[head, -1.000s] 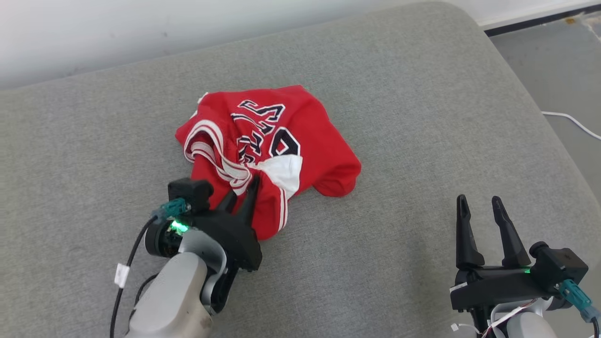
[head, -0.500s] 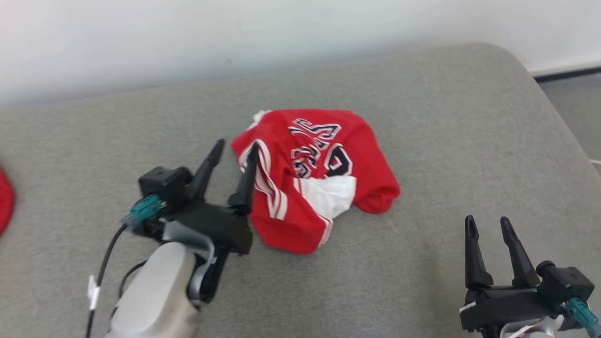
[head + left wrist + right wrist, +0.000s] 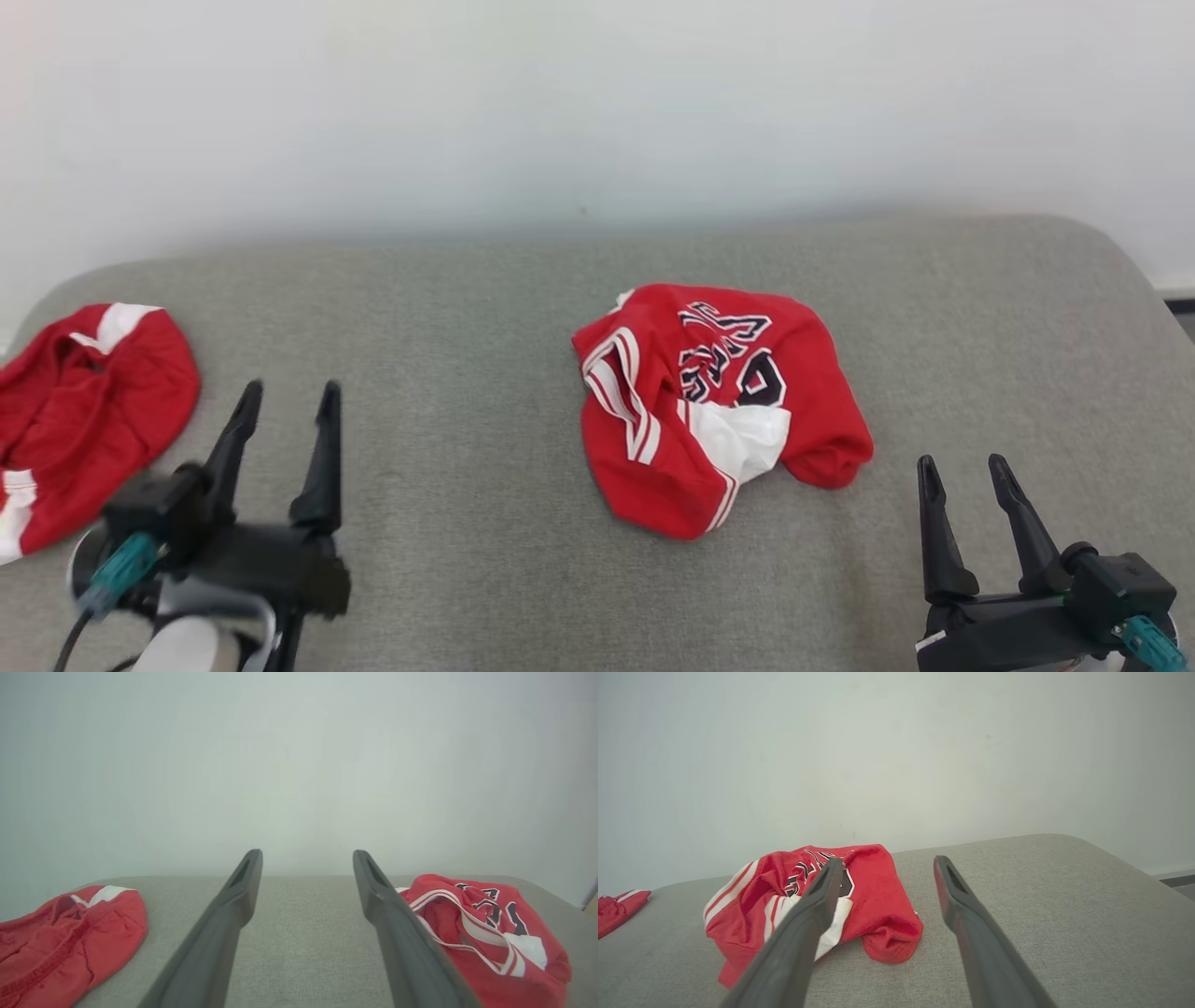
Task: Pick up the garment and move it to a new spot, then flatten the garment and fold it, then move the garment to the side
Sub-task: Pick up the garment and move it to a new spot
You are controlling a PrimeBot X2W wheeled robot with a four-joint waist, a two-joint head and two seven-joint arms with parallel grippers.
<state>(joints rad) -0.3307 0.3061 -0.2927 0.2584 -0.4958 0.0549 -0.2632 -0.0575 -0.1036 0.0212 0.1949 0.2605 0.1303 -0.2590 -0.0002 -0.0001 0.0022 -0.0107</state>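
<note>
The garment [image 3: 719,401], a red jersey with white stripes and dark lettering, lies crumpled in a heap on the grey cushion [image 3: 485,308]. It also lies at the right in the left wrist view [image 3: 486,933] and left of centre in the right wrist view [image 3: 808,896]. My left gripper [image 3: 288,406] stands open and empty at the lower left, well apart from the jersey. My right gripper [image 3: 962,471] is open and empty at the lower right, just right of the heap. Bare cushion shows between the fingers of the left gripper [image 3: 306,858] and of the right gripper [image 3: 887,865].
A second red garment [image 3: 84,411] with white trim lies at the cushion's left edge, seen too in the left wrist view [image 3: 65,938]. A pale wall [image 3: 597,112] rises behind the cushion. The cushion's rounded right corner [image 3: 1120,271] drops off toward the floor.
My left gripper opened and let go of the jersey, then drew back to the left. The jersey stays in a heap. The head camera tilted up and turned left, shifting the whole picture.
</note>
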